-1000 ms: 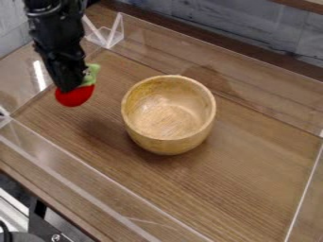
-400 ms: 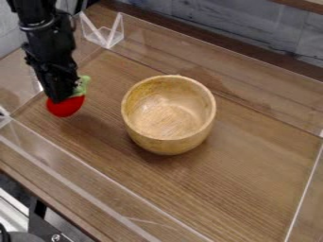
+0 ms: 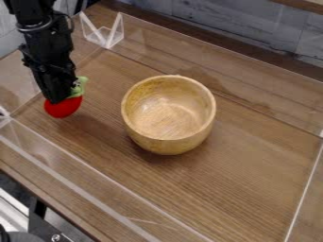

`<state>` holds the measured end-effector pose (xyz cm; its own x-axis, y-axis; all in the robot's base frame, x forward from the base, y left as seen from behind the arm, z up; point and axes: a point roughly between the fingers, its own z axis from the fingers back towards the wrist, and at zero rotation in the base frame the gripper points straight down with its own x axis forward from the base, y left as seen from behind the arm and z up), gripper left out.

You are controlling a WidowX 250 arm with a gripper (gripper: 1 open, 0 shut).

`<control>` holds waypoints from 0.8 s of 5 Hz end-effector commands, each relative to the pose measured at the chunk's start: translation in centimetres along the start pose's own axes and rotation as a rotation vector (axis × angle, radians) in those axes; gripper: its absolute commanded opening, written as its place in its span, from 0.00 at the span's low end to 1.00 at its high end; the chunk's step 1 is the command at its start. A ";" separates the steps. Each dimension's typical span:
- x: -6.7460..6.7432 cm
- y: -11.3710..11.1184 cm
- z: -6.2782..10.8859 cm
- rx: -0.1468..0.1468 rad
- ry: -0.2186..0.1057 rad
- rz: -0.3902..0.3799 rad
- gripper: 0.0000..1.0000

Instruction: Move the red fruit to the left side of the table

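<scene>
black gripper (image 3: 59,95) clamped on small round red toy fruit (image 3: 62,105), low over brown wood-grain table (image 3: 240,170)'s left side; lower gently, then release.

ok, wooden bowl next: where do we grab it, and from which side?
Pinch the rim of the wooden bowl from straight above, probably on its left side, nearest the gripper. It sits upright and open, too wide to span; the thin wall gives two opposed faces. The gripper is shut on the red fruit, so release that first.

Light wooden bowl (image 3: 168,114) upright, mid-scene; clear acrylic walls (image 3: 190,42) around; grey brick backdrop (image 3: 271,28).
</scene>
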<state>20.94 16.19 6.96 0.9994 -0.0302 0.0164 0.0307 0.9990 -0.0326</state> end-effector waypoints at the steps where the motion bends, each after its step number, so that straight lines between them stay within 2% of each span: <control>1: 0.5 0.9 1.1 0.022 -0.032 0.022 0.00; 4: 0.6 0.7 1.5 0.004 -0.030 0.039 0.00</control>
<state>21.06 16.16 7.42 0.9999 0.0009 0.0123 -0.0002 0.9983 -0.0575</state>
